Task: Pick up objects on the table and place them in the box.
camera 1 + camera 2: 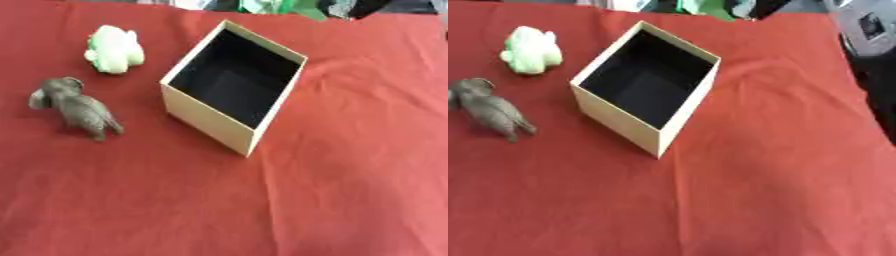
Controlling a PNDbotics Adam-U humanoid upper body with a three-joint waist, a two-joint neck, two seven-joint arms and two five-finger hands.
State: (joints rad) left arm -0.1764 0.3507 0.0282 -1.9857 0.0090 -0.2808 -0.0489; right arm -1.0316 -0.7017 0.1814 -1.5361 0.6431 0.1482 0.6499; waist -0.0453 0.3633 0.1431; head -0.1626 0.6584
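Note:
A cream box [211,119] with a black inside stands open in the middle of the red cloth, and nothing shows inside it. To its left lies a pale green soft toy [115,49]. Nearer to me, a grey toy animal [78,107] stands on the cloth at the left. Part of my right hand and arm shows at the upper right edge of the right eye view.
The red cloth [350,175] covers the whole table, with wide bare room to the right of the box and in front of it. Green and dark items [289,7] sit beyond the far edge. At the right, my right arm shows past the cloth's edge.

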